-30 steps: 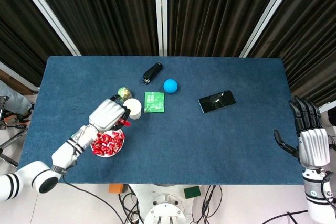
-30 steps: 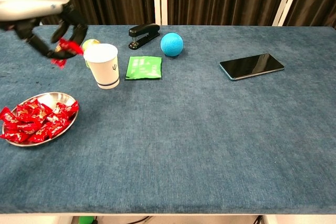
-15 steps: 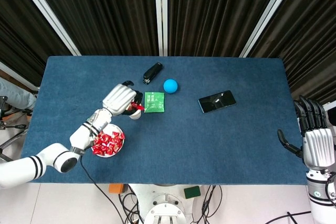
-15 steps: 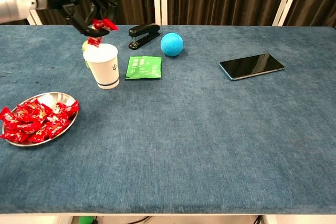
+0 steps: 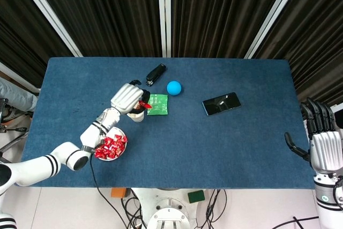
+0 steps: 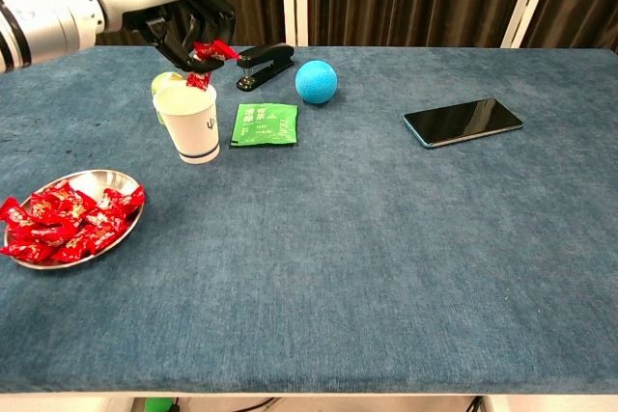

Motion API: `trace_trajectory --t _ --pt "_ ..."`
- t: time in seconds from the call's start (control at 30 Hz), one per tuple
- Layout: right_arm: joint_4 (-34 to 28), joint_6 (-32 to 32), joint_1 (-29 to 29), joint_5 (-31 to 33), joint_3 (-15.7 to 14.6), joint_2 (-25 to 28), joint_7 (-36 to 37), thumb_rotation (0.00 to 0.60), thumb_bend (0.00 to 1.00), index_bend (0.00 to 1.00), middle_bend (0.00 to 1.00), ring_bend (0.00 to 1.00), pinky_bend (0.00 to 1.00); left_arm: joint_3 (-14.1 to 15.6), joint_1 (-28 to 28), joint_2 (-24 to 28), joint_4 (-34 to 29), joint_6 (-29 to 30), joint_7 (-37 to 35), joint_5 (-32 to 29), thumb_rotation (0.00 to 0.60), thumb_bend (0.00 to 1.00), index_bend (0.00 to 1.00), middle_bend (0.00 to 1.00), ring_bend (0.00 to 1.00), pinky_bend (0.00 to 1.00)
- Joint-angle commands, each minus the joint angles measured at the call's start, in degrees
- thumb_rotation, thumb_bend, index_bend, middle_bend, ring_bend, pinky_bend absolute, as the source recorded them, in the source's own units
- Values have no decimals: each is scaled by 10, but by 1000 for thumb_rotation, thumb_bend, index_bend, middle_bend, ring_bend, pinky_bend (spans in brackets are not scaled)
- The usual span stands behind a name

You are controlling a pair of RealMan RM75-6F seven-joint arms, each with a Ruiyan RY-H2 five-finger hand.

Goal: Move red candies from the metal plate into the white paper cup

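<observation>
Red wrapped candy (image 6: 206, 52), pinched in the fingers (image 6: 189, 38) of the left hand (image 5: 128, 97), now carried from beside the shiny metal plate (image 6: 93, 180) to a spot at the far-right edge of the mouth of the white paper cup (image 6: 188, 121). A second ago held out to the left of the cup and lower; half a second ago just above the far rim; now a little further right and lower, one red end dangling at the rim (image 6: 200, 81). In judgement: transport nearly done, a little further left and down into the cup before release. Risk: wrapper hanging near the far-right edge of the opening, so a careless drop could land on the blue table (image 6: 386, 238) near the green sachet (image 6: 266, 123).

Left arm stretched from the near left across the plate, hand palm down, fingers curled in around the candy, thumb side toward the near edge of the table. Heap of red candies (image 6: 58, 224) left in the plate, near left of the cup and well apart from it.

Right hand (image 5: 322, 142) idle at the near right edge, upright, fingers apart, holding nothing; seen only from the head view. Hardly moved across the second.
</observation>
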Motion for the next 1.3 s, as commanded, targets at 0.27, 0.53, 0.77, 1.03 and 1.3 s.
trace_trajectory --t 0.27,0.53,0.77,1.03,1.3 --pt "1 -10 2 3 -2 -2 -6 600 317 0 0 0 0 21 1 -20 43 4 -34 14 600 350 634 587 636 238" --pt "-1 -17 4 2 -5 -4 -13 600 317 0 0 0 0 32 7 -19 57 13 -56 23 600 350 631 582 627 238" --pt "-5 -21 6 0 -7 -6 -23 600 316 0 0 0 0 40 9 -21 67 15 -75 30 600 351 621 575 616 238" --pt "-7 -23 6 0 -7 -8 -30 600 317 0 0 0 0 45 9 -21 75 15 -87 36 600 351 599 559 604 237" --pt "-5 -27 8 1 -8 -12 -33 600 317 0 0 0 0 49 11 -20 80 16 -92 36 600 350 592 547 588 237"
